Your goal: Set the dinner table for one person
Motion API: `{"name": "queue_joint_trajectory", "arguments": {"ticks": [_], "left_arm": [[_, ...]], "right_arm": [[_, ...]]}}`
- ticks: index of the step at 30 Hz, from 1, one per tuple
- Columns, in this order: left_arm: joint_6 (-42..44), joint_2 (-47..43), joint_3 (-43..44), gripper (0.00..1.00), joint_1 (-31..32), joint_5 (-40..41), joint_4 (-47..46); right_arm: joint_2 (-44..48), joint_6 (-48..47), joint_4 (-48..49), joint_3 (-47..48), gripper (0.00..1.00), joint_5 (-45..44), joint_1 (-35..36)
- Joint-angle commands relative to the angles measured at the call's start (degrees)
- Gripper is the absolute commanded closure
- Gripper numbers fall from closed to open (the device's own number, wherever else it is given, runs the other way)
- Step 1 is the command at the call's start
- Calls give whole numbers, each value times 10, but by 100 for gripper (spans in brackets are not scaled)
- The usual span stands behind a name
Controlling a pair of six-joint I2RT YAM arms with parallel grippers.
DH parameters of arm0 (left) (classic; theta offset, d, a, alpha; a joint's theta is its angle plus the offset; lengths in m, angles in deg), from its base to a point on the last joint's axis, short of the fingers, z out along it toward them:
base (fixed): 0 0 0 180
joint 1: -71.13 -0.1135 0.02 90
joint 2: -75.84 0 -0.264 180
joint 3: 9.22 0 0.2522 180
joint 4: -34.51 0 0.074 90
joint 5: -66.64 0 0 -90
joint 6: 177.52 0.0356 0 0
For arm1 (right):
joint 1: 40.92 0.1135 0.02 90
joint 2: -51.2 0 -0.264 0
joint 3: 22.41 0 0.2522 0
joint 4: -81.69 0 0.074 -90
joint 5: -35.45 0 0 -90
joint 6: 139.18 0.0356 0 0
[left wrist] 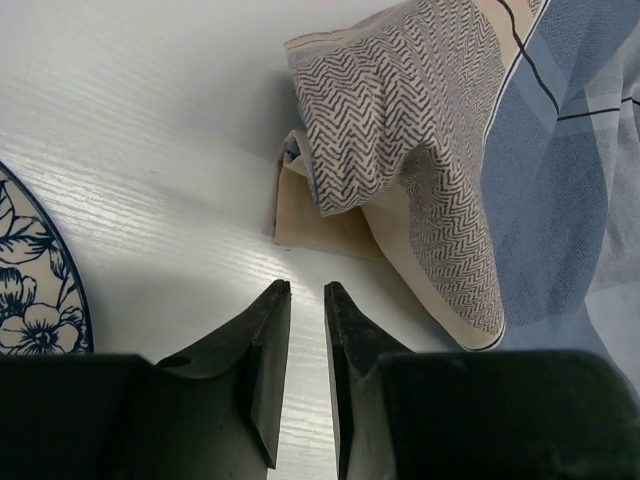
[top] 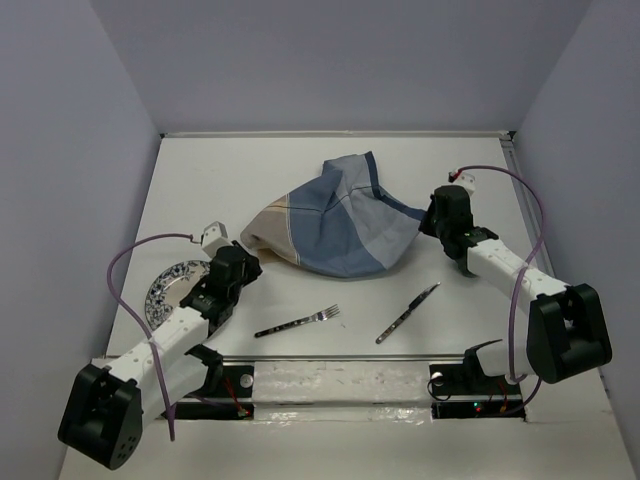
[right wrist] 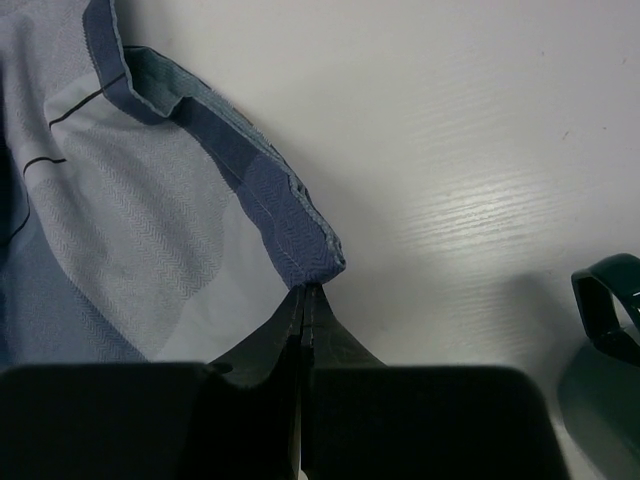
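left pincer (left wrist: pixel 307 288) ajar, placemat (left wrist: pixel 420 150) ahead, plate (left wrist: pixel 30 300) beside

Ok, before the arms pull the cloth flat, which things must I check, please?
1. Right fingers shut on cloth corner: ok, but only at the very tip.
2. Left fingers gripping cloth: not ok; apart, empty, short of the tan corner.
3. Cloth flat: not ok, crumpled.
4. Fork and knife off the cloth: ok.
5. Plate off the cloth: ok.
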Motion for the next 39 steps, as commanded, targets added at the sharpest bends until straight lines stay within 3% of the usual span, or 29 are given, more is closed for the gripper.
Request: {"name": "queue_joint_trajectory", "arguments": {"ticks": [1,7,14,22,29,39], "left_arm": [[10,34,48,69,3,-1,-19],[-39,58,7,76,5,13,-60],[-40,147,28,56,11,16,-101],[-51,230,36,55,12,34,-142],[-53,238,41,57,16,84,-154],[-41,267,64,58,22,92,-150]], "right_arm": [[2,-6,8,10,100,11,3],[6,-12,10,12,100,16,3],[14,-8,18,-1,100,30,3],[21,-9,22,-10,100,34,3],[29,-6,29,-16,100,49,3],[22,-2,30,-18,100,59,3]]}}
